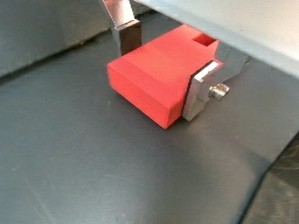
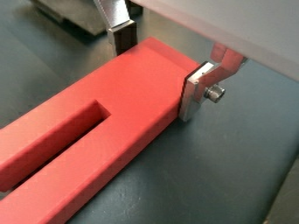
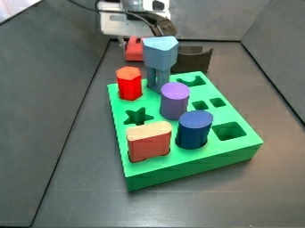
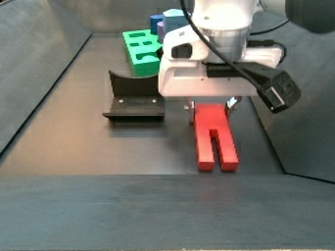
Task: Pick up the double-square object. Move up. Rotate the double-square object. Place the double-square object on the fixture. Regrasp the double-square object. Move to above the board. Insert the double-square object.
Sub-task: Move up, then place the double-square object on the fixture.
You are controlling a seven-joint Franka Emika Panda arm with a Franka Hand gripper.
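Note:
The double-square object is a long red prism with a slot along one side, lying flat on the dark floor. My gripper is low over its far end. In both wrist views the fingers straddle that end. One silver finger lies against the red side. The other finger lies against the opposite side, so the gripper is closed on the prism. The fixture stands beside it. The green board lies further off.
The board holds a red hexagonal peg, a purple peg, a blue peg, a salmon block and a tall grey-blue peg. Dark walls enclose the floor.

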